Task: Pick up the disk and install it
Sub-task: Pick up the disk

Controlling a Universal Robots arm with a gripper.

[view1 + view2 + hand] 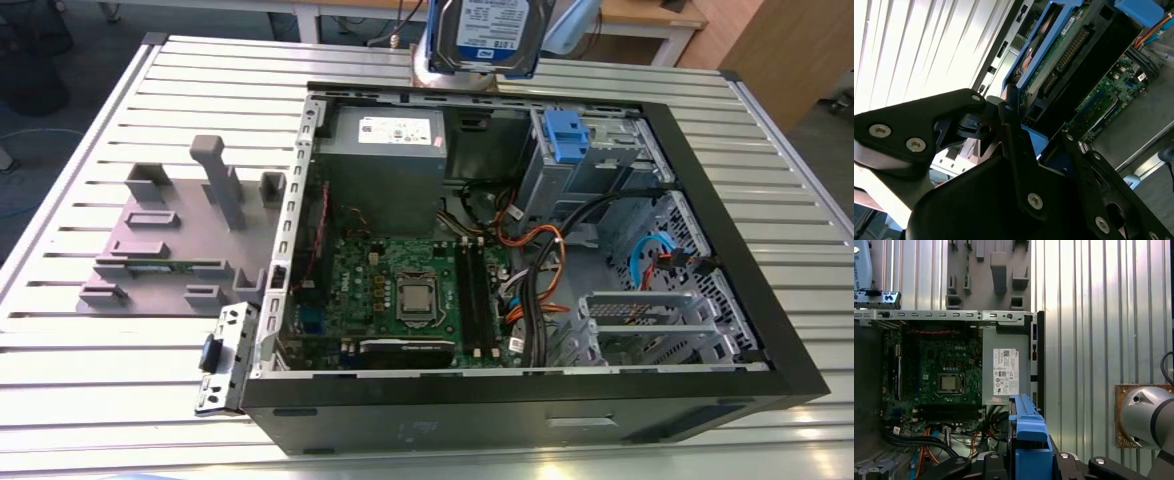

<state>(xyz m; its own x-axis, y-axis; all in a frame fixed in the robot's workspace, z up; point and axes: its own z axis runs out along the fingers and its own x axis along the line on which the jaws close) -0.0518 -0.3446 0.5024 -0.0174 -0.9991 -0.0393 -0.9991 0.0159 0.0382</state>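
Gripper (1035,131) clamped on the disk (491,35), above the open case (721,230) edge.
Bracket hold may slip; cables (534,250) beside the bay (601,160) could snag it.

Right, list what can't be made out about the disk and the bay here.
- Top of the disk: exterior view, cut off by the picture's upper edge.
- Flat faces of the disk: first wrist view, it shows edge-on, clamped in the tool.
- Inside of the drive bay: exterior view, hidden by its metal walls and the blue latch.
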